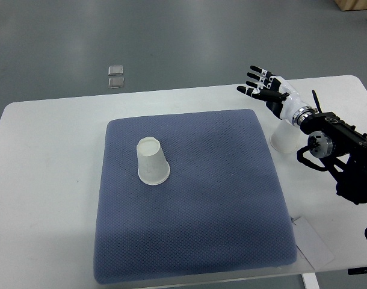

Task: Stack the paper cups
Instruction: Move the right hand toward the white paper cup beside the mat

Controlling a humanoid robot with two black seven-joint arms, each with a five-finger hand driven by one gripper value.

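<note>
A white paper cup [152, 161] stands upside down on the blue mat [195, 223], left of its middle. A second white paper cup [284, 138] stands upside down on the white table just off the mat's right edge, partly hidden under my right wrist. My right hand [263, 88] hovers above and slightly behind that cup, fingers spread and holding nothing. The black right forearm [343, 150] enters from the right edge. No left arm shows.
The white table [45, 180] carries the mat; its far edge meets a grey floor. Two small clear squares [116, 76] lie on the floor beyond the table. A white paper sheet [313, 241] pokes out at the mat's near right corner.
</note>
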